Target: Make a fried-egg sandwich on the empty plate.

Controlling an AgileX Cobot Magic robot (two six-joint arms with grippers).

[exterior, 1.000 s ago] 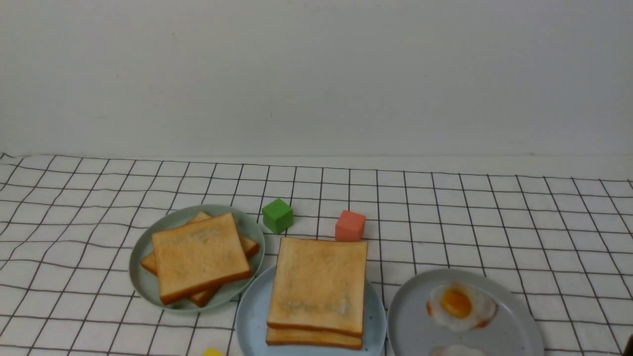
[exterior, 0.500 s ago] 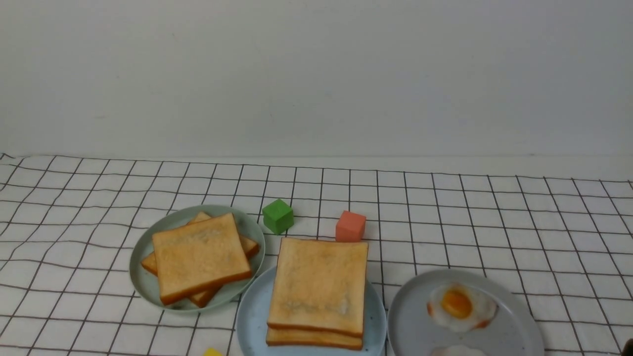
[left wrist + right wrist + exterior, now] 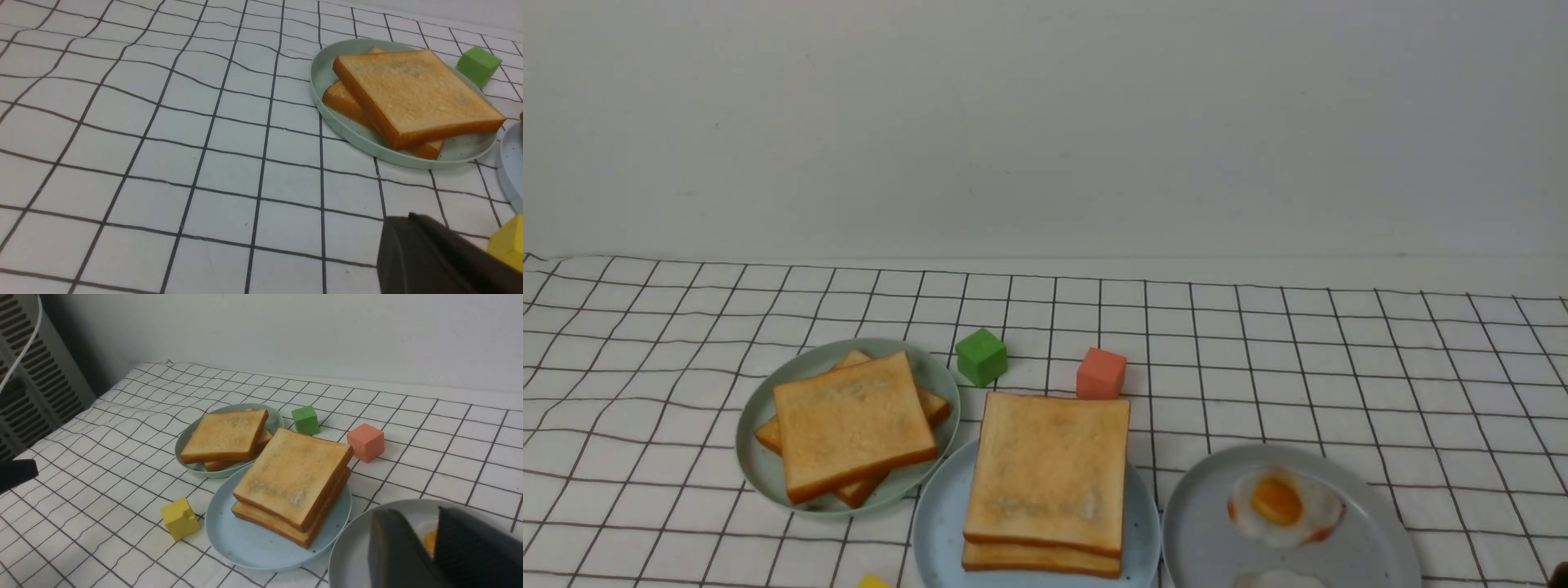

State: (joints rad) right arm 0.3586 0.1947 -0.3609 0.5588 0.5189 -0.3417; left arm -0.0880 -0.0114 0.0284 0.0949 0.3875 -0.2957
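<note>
Sandwich [image 3: 1047, 478] sits stacked on the blue plate [image 3: 935, 523], seemingly finished; left hand [image 3: 433, 261] closed and empty, right hand [image 3: 433, 547] part-open and empty.

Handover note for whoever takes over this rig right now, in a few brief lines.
Left gripper: shut, empty, beside the yellow cube.
Right gripper: jaws a little apart, empty, short of the grey plate that holds a fried egg.
Sandwich: two toast slices stacked on the light-blue plate.
Done: stack is on the plate.
Left: no egg shows between the slices, so confirm that it is there.
</note>
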